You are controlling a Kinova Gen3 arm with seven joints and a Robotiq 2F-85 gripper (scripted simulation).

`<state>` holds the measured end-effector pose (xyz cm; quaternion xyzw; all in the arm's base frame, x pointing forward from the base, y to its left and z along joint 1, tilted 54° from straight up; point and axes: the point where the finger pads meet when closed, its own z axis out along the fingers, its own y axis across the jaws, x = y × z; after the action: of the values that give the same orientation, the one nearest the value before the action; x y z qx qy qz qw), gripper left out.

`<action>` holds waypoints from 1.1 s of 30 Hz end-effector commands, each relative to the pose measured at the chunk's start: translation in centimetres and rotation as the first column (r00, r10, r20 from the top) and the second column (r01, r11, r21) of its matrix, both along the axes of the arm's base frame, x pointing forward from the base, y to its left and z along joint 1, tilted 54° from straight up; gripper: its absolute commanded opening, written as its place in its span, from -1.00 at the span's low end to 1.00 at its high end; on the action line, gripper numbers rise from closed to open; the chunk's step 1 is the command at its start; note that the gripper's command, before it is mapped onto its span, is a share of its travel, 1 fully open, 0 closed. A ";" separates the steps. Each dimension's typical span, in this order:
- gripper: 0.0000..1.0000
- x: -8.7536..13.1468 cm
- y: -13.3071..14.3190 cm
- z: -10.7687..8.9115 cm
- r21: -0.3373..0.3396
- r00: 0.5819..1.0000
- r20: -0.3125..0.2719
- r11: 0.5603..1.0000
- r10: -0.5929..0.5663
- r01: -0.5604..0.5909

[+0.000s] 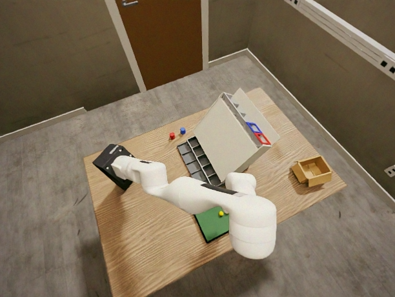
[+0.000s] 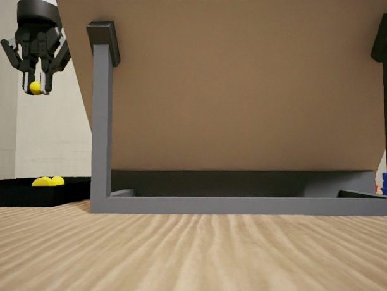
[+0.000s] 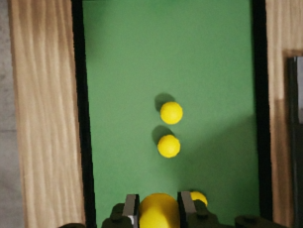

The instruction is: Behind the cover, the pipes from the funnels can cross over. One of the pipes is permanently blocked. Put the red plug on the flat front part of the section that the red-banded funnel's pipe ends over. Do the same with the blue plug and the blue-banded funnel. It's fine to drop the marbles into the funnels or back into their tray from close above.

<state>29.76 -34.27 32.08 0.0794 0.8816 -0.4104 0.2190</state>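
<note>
One big tilted pipe box point(image 1: 222, 135) point(image 2: 237, 101) could get bumped if the arm swings low. Over the marble tray point(image 1: 211, 227) point(image 2: 26, 197) point(image 3: 173, 59), the gripper point(image 2: 36, 88) point(image 3: 158, 209) pinches a yellow marble point(image 2: 35, 88) point(image 3: 158, 214); it could slip out. The red plug point(image 1: 172, 136) point(image 2: 376, 183) and blue plug point(image 1: 182, 130) point(image 2: 384, 183) sit off the box; guessing could misplace them.

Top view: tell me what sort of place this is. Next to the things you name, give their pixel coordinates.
Probably a plain indoor room set up for robot manipulation trials: a wooden table point(image 1: 135, 245) on a grey floor point(image 1: 39, 210), a brown door point(image 1: 168, 35) behind it, and a white robot arm point(image 1: 200, 194) reaching over the table.
</note>
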 end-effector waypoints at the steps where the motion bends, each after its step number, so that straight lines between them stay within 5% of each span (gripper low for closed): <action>1: -1.00 0.1 -0.1 0.2 0.014 1.000 -0.022 1.000 -0.013 0.014; 4: -1.00 0.1 -0.1 0.2 0.014 1.000 -0.022 1.000 -0.013 0.014; 5: -1.00 2.4 6.5 0.4 0.010 1.000 -0.015 1.000 -0.010 0.010; 9: -1.00 2.8 7.9 0.3 0.010 1.000 -0.015 1.000 -0.010 0.010; 15: -1.00 5.2 14.0 0.7 0.010 1.000 -0.015 1.000 -0.010 0.010; 21: -1.00 5.2 14.0 0.7 0.010 1.000 -0.015 1.000 -0.010 0.010; 22: -1.00 7.3 20.2 0.9 0.023 1.000 -0.011 1.000 0.013 -0.013; 29: -1.00 9.8 26.8 1.3 0.023 1.000 -0.011 1.000 0.013 -0.013; 33: -1.00 9.8 26.8 1.3 0.023 1.000 -0.011 1.000 0.013 -0.013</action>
<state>38.78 -8.83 33.03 0.0692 0.8913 -0.3916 0.2180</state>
